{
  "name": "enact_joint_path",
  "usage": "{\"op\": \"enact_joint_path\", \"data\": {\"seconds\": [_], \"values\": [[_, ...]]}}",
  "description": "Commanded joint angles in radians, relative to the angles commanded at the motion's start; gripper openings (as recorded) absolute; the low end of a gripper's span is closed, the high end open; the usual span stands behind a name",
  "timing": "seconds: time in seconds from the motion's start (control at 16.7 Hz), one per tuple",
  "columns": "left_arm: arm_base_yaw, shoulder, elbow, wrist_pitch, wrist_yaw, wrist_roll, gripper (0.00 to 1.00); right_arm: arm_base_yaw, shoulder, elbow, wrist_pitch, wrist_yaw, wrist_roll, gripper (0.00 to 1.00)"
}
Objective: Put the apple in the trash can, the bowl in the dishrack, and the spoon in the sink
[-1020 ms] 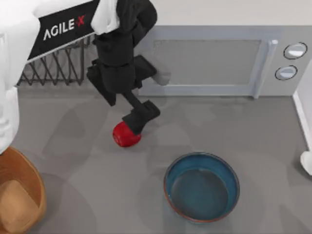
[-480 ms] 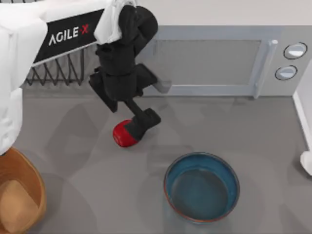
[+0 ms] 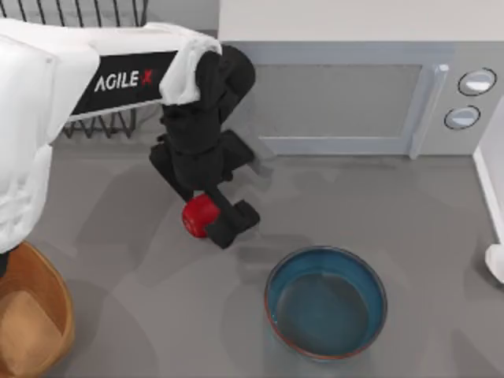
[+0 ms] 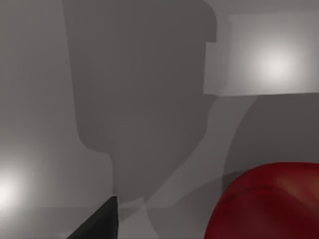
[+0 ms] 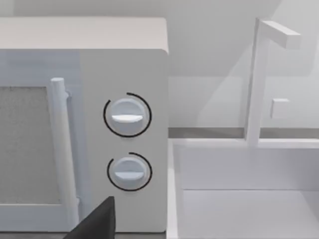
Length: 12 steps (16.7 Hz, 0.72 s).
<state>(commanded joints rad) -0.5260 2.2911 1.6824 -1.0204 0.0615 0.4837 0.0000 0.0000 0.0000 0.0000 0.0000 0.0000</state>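
Top view: left gripper point(image 3: 206, 220) jaws open around apple point(image 3: 197, 215), near bowl point(image 3: 325, 302).

The apple point(image 3: 198, 216) sits mid-table, left of centre, with the bowl point(image 3: 326, 303) to its right and nearer the front edge. The trash can point(image 3: 31, 315) stands at the front left corner. The dishrack point(image 3: 94, 71) lies at the back left, the microwave point(image 3: 354, 98) beside it on the right.

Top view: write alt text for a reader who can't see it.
The left gripper is open at a red apple on a grey table. A blue bowl sits right of it, a trash can at the left corner, a microwave and dishrack behind.
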Motion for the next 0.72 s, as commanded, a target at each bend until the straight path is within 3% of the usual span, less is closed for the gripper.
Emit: {"op": "enact_joint_path", "data": {"seconds": [0.06, 0.72], "values": [[0.0, 0.0, 0.0, 0.0, 0.0, 0.0, 1.0, 0.0, 0.0, 0.0, 0.0, 0.0, 0.0, 1.0], [0.0, 0.0, 0.0, 0.0, 0.0, 0.0, 0.17, 0.0, 0.0, 0.0, 0.0, 0.0, 0.0, 1.0]]}}
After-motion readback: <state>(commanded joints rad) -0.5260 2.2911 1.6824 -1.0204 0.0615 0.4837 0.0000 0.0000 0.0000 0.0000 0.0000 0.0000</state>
